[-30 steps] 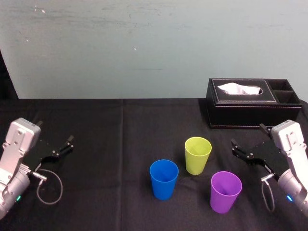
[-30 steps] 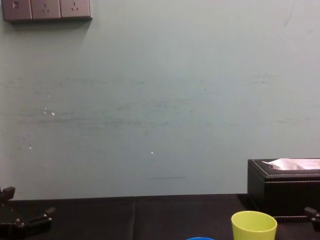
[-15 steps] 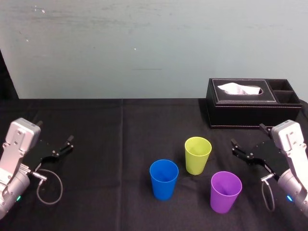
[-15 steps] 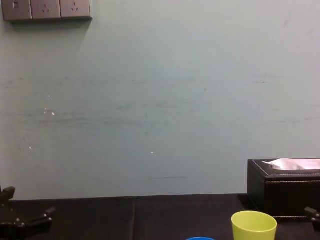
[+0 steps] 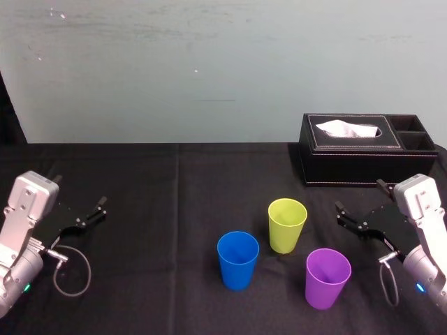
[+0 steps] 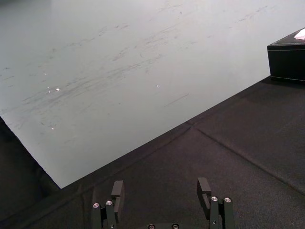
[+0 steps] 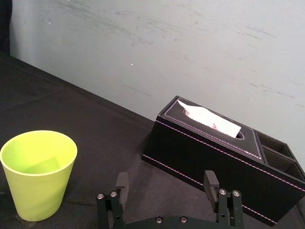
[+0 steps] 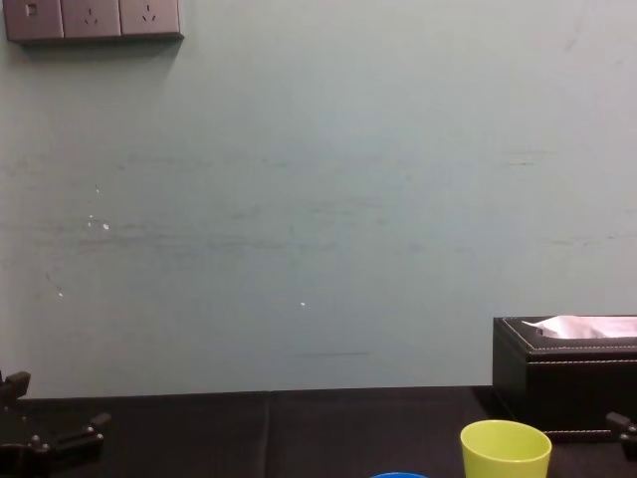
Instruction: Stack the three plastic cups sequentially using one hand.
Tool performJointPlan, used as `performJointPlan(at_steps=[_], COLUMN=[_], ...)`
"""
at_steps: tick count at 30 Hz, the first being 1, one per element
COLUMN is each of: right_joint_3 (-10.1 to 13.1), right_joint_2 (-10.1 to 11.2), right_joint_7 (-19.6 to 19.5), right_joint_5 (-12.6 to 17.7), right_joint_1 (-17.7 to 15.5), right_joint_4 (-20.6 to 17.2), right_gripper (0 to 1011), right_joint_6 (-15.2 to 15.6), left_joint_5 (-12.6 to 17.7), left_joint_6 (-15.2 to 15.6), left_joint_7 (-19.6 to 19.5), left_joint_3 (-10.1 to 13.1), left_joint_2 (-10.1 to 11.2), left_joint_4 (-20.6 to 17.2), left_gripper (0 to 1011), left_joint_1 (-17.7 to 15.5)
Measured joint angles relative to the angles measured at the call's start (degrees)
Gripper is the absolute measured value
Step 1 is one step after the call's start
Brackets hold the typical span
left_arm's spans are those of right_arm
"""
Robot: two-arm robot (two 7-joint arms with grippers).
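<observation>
Three plastic cups stand upright and apart on the black table. The lime cup [image 5: 287, 225] [image 7: 38, 174] [image 8: 505, 450] is farthest back, the blue cup [image 5: 237, 259] sits in front of it to the left, and the purple cup [image 5: 327, 278] stands at the front right. My right gripper [image 5: 358, 199] [image 7: 165, 183] is open and empty, just right of the lime cup and behind the purple one. At the table's left side my left gripper [image 5: 82, 201] [image 6: 160, 186] rests open with nothing in it, far from the cups.
A black leather tissue box [image 5: 367, 149] [image 7: 224, 155] [image 8: 564, 373] with white tissue stands at the back right, behind my right gripper. A pale wall rises behind the table. Cable loops hang by both wrists.
</observation>
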Motion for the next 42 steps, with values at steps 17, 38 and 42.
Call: performJointPlan(at_steps=[17, 38, 42], right_joint_3=[1.12, 10.07, 12.30], right_joint_2=[-0.80, 4.34, 6.07], right_joint_7=[0.22, 0.82, 1.67], right_joint_5=[0.00, 4.86, 7.28], right_joint_1=[-0.63, -14.97, -19.70], right_joint_4=[-0.72, -16.43, -20.40], right_gripper=[1003, 1003, 1003], right_joint_6=[-0.77, 3.26, 5.37], left_joint_5=[0.00, 0.00, 0.00], left_joint_6=[0.00, 0.00, 0.00], left_joint_7=[0.00, 0.00, 0.00], left_joint_3=[0.00, 0.00, 0.00], left_joint_2=[0.00, 0.00, 0.00], left_joint_4=[0.00, 0.00, 0.00], left_gripper=[1000, 1000, 1000], left_joint_1=[0.00, 0.00, 0.00])
